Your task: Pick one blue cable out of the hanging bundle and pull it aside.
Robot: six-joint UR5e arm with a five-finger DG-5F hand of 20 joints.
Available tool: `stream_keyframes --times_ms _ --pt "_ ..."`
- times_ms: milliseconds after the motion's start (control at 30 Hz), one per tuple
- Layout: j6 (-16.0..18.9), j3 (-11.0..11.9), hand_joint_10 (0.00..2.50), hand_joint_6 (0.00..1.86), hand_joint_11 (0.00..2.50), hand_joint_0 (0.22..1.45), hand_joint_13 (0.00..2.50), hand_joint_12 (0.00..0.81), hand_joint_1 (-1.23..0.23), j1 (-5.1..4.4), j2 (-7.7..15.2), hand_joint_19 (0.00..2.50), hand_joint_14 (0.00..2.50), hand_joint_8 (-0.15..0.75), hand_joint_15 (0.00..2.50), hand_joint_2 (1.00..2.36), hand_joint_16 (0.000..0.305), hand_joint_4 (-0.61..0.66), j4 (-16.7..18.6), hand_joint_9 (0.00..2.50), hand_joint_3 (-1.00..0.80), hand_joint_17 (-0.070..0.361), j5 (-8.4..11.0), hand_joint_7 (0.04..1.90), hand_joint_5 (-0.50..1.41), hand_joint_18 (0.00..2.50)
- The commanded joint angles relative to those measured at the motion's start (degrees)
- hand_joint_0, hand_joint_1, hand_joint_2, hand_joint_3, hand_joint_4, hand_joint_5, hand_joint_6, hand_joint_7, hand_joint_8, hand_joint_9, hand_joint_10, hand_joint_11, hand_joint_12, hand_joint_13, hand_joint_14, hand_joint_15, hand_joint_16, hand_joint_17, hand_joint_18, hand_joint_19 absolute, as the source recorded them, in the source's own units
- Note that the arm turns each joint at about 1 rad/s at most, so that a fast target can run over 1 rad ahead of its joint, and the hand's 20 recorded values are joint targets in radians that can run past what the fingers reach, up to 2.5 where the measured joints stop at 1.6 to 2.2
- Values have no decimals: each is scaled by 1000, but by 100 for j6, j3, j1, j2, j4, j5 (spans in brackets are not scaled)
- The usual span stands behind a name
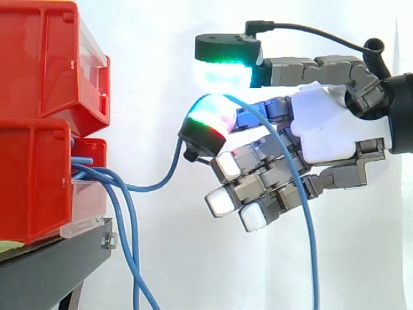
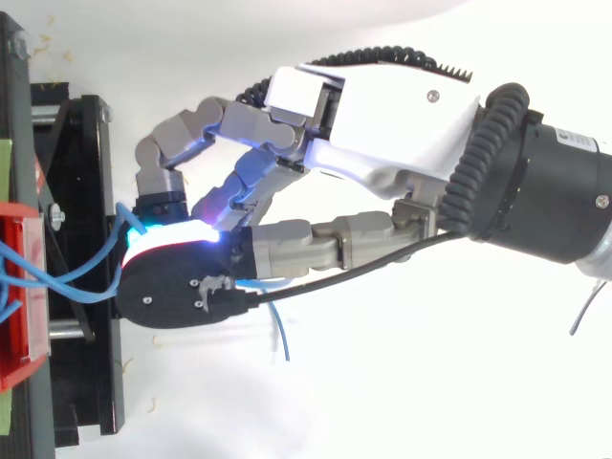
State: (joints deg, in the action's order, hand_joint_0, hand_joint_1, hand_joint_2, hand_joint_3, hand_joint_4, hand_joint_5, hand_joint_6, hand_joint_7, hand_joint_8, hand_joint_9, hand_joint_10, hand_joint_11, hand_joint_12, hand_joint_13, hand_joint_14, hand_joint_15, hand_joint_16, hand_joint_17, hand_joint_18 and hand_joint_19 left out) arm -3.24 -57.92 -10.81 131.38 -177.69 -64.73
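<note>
**Q:** What is sitting at the left of the side view?

**A:** Two red bins [image 1: 39, 97] are standing stacked on a black stand [image 1: 51, 271]. A bundle of blue cables [image 1: 93, 173] is coming out between the bins and hanging toward the lower left of the frame.

**Q:** What is the hand doing?

**A:** The hand [image 1: 329, 123] is reaching in from the right edge at mid-height. Its thumb pad [image 1: 226, 71] is glowing green and white, just above a finger pad [image 1: 210, 123] glowing red and green. The two are pinching one blue cable [image 1: 316, 278] between them. The other fingers [image 1: 248, 187] are curling underneath, holding nothing.

**Q:** Where is that cable running?

**A:** It is leaving the bundle near the bins and rising to the pads. It is then arching over the hand and dropping to the lower right, well apart from the others.
</note>
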Motion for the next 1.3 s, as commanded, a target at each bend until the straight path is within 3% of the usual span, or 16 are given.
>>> stream_keyframes --times_ms 0,233,433,500,667,933,1067,1267 --pt "-28 0 21 937 721 664 834 410 -829 0 2 535 18 294 553 1001 55 -321 15 997 181 123 13 1369 -109 788" --pt "-10 -18 21 931 721 648 874 402 -837 -9 2 550 20 287 567 1110 54 -361 15 1064 175 121 92 1393 -99 797" --pt "86 -255 19 930 721 650 892 398 -836 -9 2 562 20 277 580 1121 53 -367 76 1096 181 119 75 1404 -95 798" --pt "262 -448 23 929 708 645 899 403 -834 -9 2 560 19 278 584 1145 53 -360 454 1100 173 119 84 1407 -95 801" --pt "403 -615 19 928 721 634 908 406 -828 -9 2 557 19 289 591 1180 53 -339 850 1121 161 120 101 1398 -94 807" --pt "473 -1002 22 927 723 627 919 412 -824 -9 2 554 20 300 585 1196 54 -328 981 1133 158 121 84 1392 -92 824" --pt "447 -1204 23 926 724 620 926 414 -820 -9 2 550 18 306 586 1219 54 -318 1351 1139 149 122 84 1397 -91 828" --pt "341 -1213 20 924 709 615 930 417 -813 -18 10 549 20 307 590 1232 55 -314 1588 1145 148 123 75 1397 -89 840"
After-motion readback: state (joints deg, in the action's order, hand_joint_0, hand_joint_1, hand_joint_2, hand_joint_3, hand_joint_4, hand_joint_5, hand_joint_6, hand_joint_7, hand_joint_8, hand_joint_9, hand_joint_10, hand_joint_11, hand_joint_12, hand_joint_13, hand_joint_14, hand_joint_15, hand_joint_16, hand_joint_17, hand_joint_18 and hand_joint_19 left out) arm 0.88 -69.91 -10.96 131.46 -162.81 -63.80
